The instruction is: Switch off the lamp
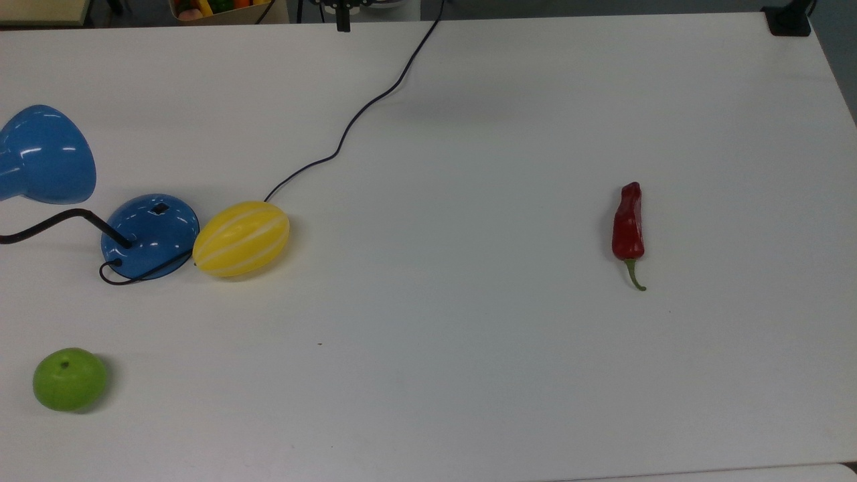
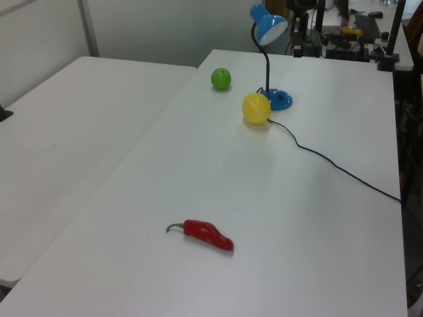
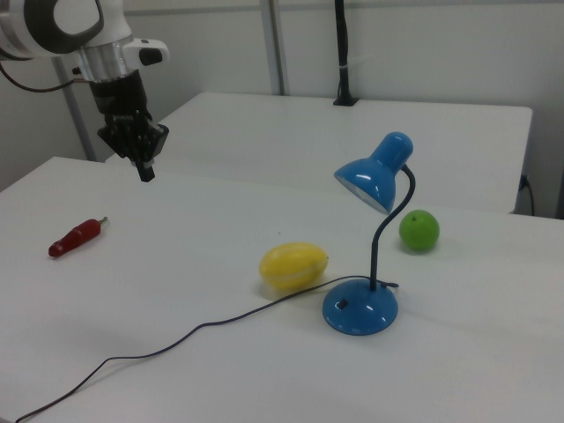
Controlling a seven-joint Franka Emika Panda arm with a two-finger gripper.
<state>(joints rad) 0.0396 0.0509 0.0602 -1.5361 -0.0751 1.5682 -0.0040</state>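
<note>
Beside the glossy dome-based lamp (image 3: 361, 304), a smooth oval melon (image 3: 293, 266); hand (image 3: 145, 172) clenched, empty

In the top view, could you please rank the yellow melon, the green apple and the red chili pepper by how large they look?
1. yellow melon
2. green apple
3. red chili pepper, longer than the apple but far slimmer

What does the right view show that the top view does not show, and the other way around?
The right view gives the gripper whole, hanging above the table away from the lamp, and looks into the lamp's shade. The top view gives the black switch on the lamp's base from above, and just the tip of the gripper at its upper edge. Both share the yellow melon beside the base, the green apple, the red pepper and the black cord.
</note>
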